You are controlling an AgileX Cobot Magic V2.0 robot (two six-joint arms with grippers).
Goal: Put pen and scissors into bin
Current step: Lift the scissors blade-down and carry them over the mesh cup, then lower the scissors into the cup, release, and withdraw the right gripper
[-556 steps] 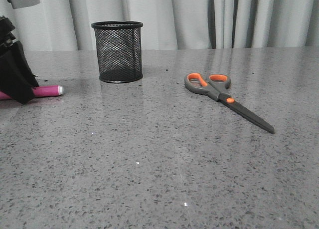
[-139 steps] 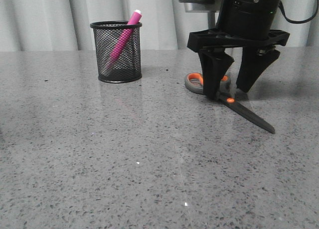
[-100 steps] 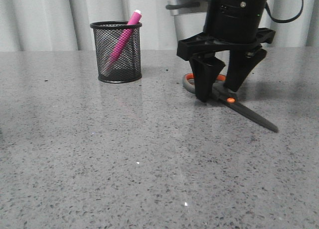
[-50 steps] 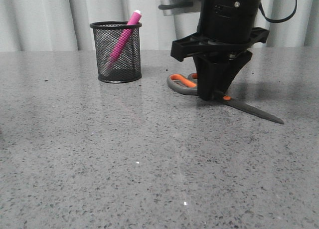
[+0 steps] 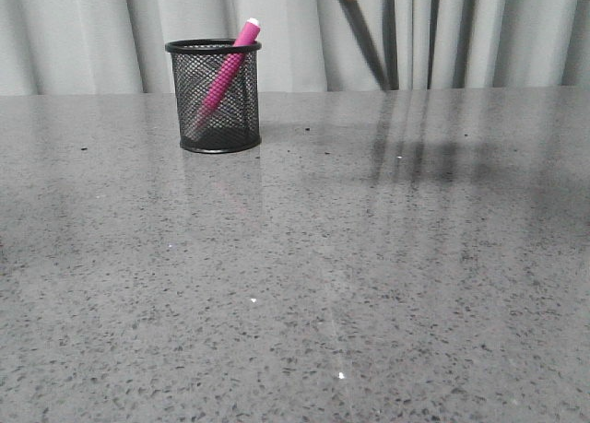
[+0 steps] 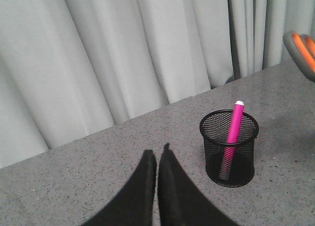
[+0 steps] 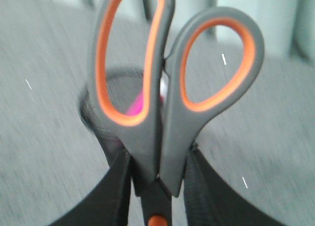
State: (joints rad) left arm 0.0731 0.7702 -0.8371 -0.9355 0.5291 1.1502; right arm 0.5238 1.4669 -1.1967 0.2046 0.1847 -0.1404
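The black wire-mesh bin (image 5: 214, 96) stands upright at the back left of the table, with the magenta pen (image 5: 226, 73) leaning inside it, white tip above the rim. The scissors (image 5: 362, 31) hang in the air right of the bin, only their dark blades showing, blurred. In the right wrist view my right gripper (image 7: 157, 174) is shut on the scissors (image 7: 167, 88) just above the orange pivot, handles pointing away, with the bin (image 7: 93, 110) and pen (image 7: 143, 106) behind. My left gripper (image 6: 157, 159) is shut and empty, raised left of the bin (image 6: 229, 149) and pen (image 6: 232, 132).
The grey speckled table (image 5: 323, 285) carries only the bin. Pale pleated curtains (image 5: 111, 36) hang along its far edge. A scissor handle (image 6: 301, 46) shows at the edge of the left wrist view.
My right gripper closed on the scissors and lifted them off the table, up and to the left. The arm has left the front view. The bin and pen have not moved.
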